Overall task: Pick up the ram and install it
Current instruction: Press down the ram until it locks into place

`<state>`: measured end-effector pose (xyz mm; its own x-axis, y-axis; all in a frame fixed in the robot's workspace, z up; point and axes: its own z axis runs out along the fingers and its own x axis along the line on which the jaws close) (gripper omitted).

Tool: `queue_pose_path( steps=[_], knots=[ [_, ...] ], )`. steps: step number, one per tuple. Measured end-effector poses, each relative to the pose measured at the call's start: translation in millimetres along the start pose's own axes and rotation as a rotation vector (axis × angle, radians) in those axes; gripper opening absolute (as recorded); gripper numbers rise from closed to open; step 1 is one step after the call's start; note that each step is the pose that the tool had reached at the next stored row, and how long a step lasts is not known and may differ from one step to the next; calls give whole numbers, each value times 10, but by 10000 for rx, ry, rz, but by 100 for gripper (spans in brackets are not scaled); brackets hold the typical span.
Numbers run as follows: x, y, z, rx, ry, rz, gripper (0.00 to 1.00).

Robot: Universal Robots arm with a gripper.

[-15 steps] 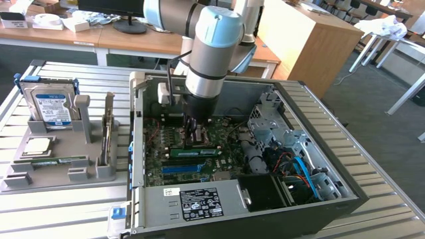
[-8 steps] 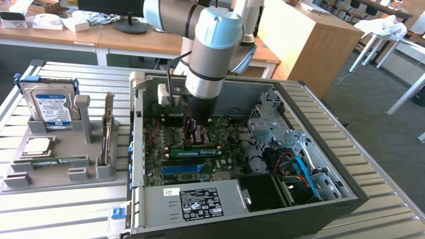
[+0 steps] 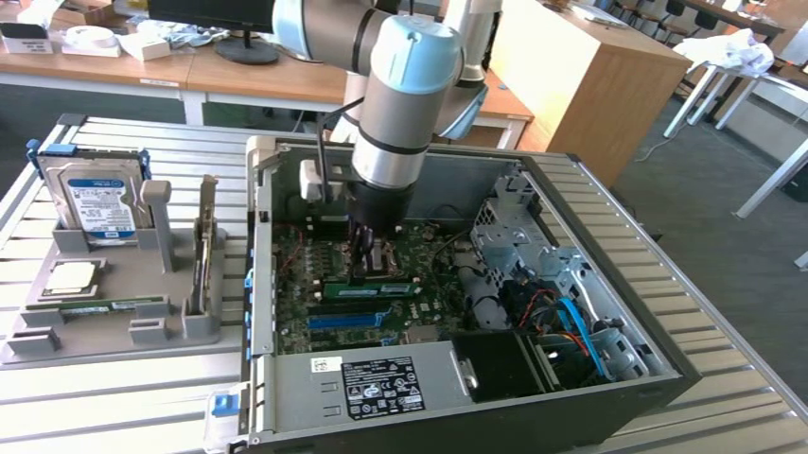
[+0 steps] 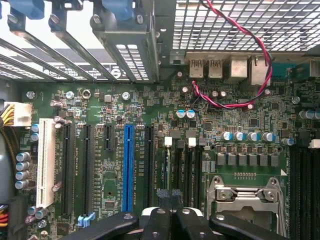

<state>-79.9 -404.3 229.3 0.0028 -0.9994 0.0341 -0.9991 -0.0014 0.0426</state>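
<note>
Now hand [image 3: 366, 274] closed, pressing ram [image 3: 375, 288] into motherboard [image 3: 417, 312] slot

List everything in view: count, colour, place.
computer case: one, dark, open, on the table
table: one, grey slatted metal, under everything
motherboard: one, green, inside the case
ram: two, green, one on the motherboard, one in the holder
power supply: one, grey, labelled, inside the case
holder: one, grey, exterior view's left of the case
hard drive: one, blue label, upright in the holder
processor chip: one, silver, flat in the holder
arm: one, grey and pale blue, reaching into the case
gripper: one, black, fingers shut, at the ram
</note>
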Motion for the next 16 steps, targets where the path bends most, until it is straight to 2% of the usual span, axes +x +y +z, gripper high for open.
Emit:
queue_pose_path(
  steps=[16],
  knots=[
    [-1, -1, 37, 5, 2, 0, 10]
  ],
)
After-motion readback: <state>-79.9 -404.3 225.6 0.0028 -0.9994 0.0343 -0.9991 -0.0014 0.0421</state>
